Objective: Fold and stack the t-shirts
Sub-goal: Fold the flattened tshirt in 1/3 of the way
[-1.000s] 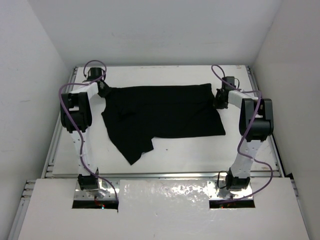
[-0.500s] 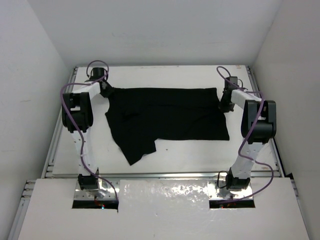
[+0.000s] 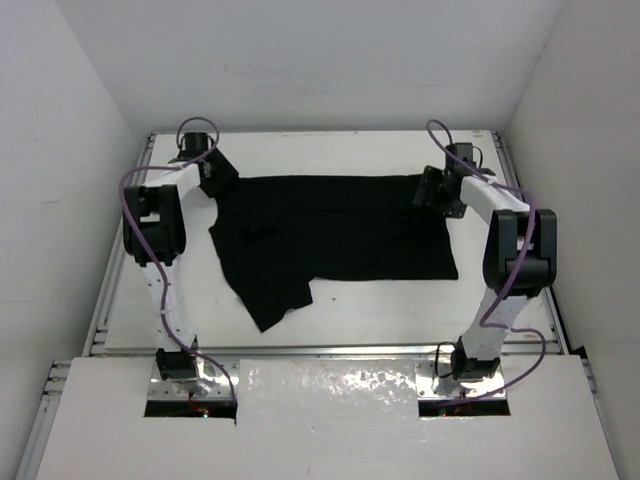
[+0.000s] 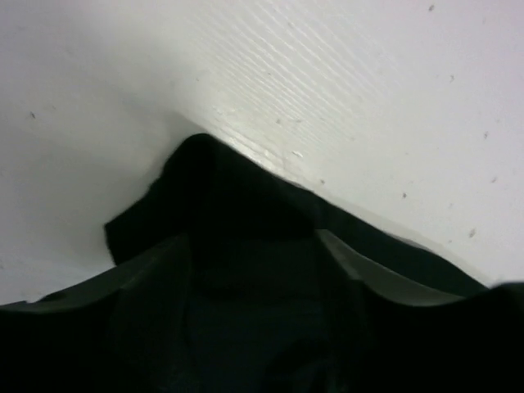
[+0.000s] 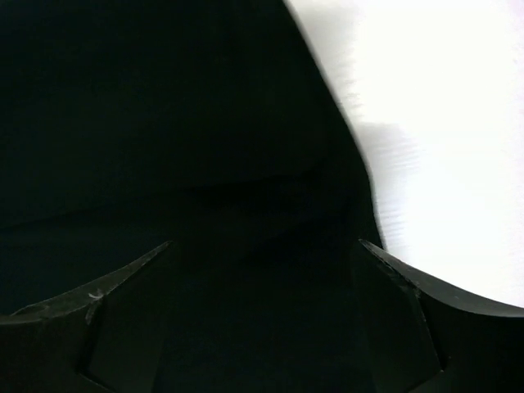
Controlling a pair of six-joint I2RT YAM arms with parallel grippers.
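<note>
The black t-shirt [image 3: 330,230] lies spread flat across the far half of the white table [image 3: 330,310], with one sleeve trailing toward the near left [image 3: 270,305]. My left gripper [image 3: 222,176] hovers at the shirt's far left corner. In the left wrist view its jaws [image 4: 252,246] stand apart over that corner of the cloth [image 4: 237,196]. My right gripper [image 3: 433,190] is over the far right corner. In the right wrist view its fingers [image 5: 123,303] are spread wide above the dark cloth [image 5: 164,123], gripping nothing.
White walls close in the table on the left, back and right. Metal rails [image 3: 110,290] run along the table's sides and near edge. A white board [image 3: 330,420] covers the front, with both arm bases set in cut-outs.
Both grippers held the shirt's far corners and pulled them apart, flattening the cloth. Now both have opened and let go, and the right one has risen slightly above the shirt.
</note>
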